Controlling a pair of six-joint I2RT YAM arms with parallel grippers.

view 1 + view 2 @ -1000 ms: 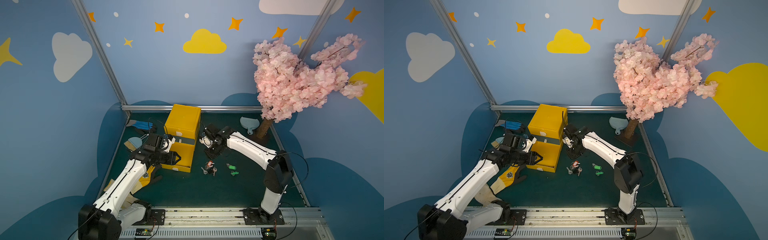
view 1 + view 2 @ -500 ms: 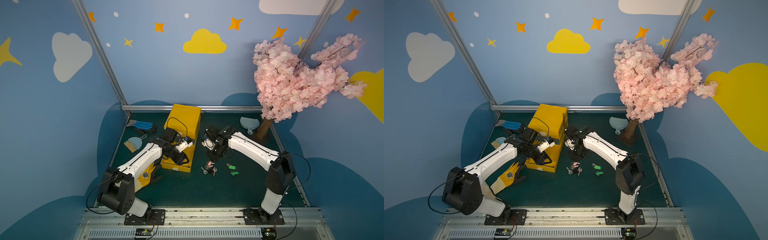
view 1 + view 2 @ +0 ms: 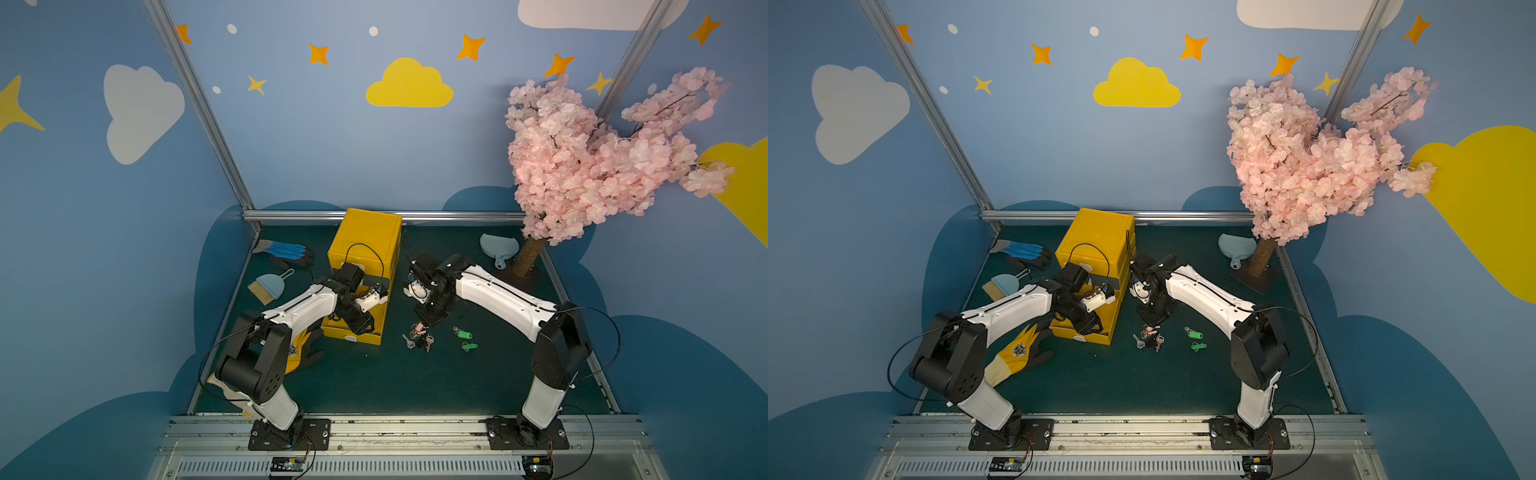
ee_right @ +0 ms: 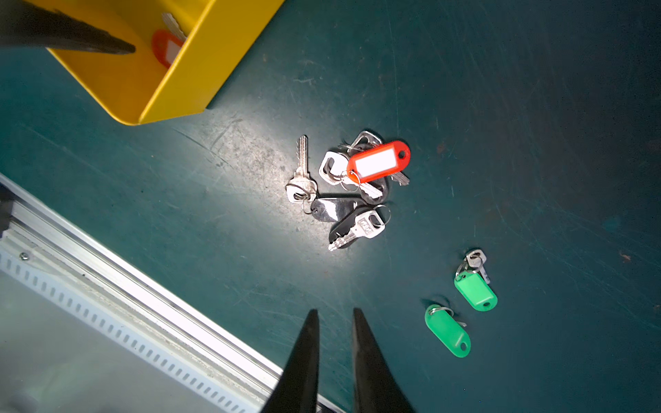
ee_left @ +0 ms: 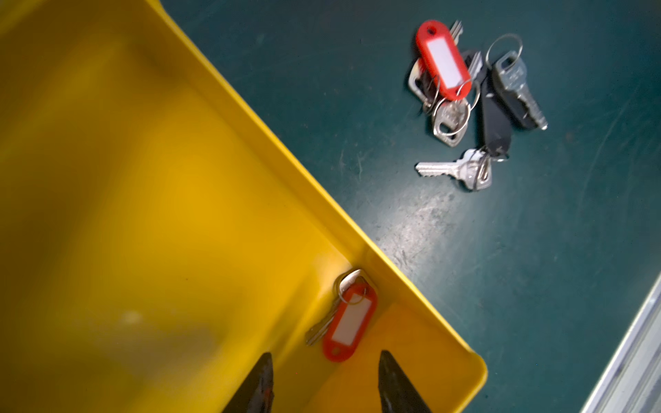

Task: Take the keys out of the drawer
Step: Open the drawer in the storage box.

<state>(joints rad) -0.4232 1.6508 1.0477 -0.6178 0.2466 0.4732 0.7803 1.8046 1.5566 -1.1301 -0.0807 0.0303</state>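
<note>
Bearing keys (image 4: 357,229), scuffed green mat (image 4: 536,107) between blue cloud-painted walls (image 3: 291,145).

We find the cabinet (image 3: 365,237) at twelve o'clock on the mat (image 3: 415,386), its drawer (image 3: 336,333) pulled out toward six. One tagged key (image 5: 348,323) lies in the drawer, against its three o'clock wall. At the drawer's three o'clock a heap of keys (image 3: 417,338) lies on the mat, a pair of tagged keys (image 3: 462,333) further toward three. The tree (image 3: 527,259) stands at two o'clock, the dustpan (image 3: 498,246) beside it at nine.
</note>
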